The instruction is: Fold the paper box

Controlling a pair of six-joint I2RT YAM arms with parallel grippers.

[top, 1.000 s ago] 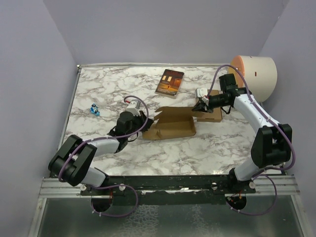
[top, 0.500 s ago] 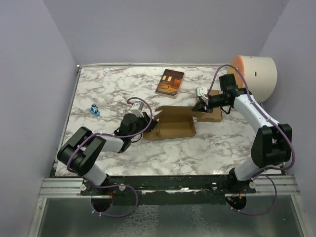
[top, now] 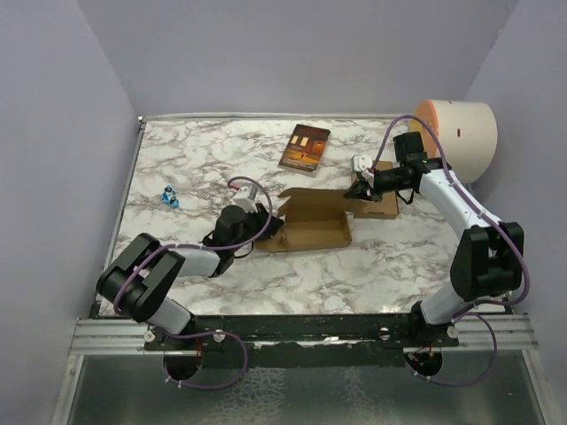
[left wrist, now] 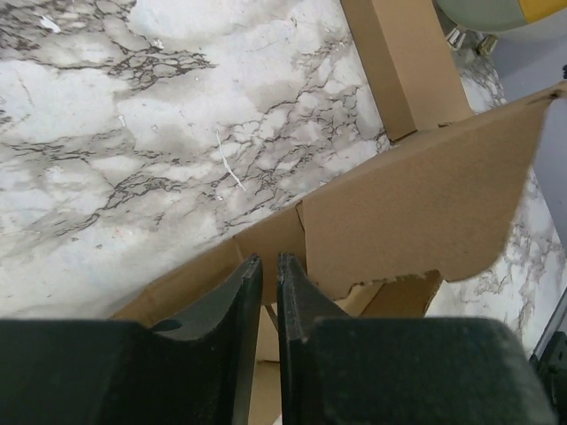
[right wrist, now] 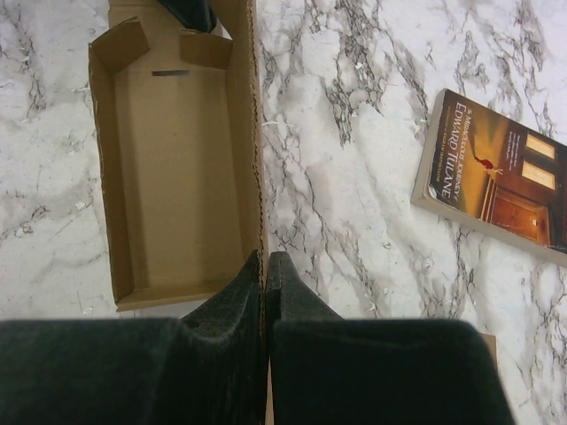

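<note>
Paper box lies open like a shallow tray in the middle of the counter, with one long wall standing up and small flaps folded in at its left end. The left fingers are almost together, only a slit between them, right by the cardboard wall at that left end. The right fingers are pressed together on the jagged top edge of the long wall at the right end. A book lies further back, apart from it.
</note>
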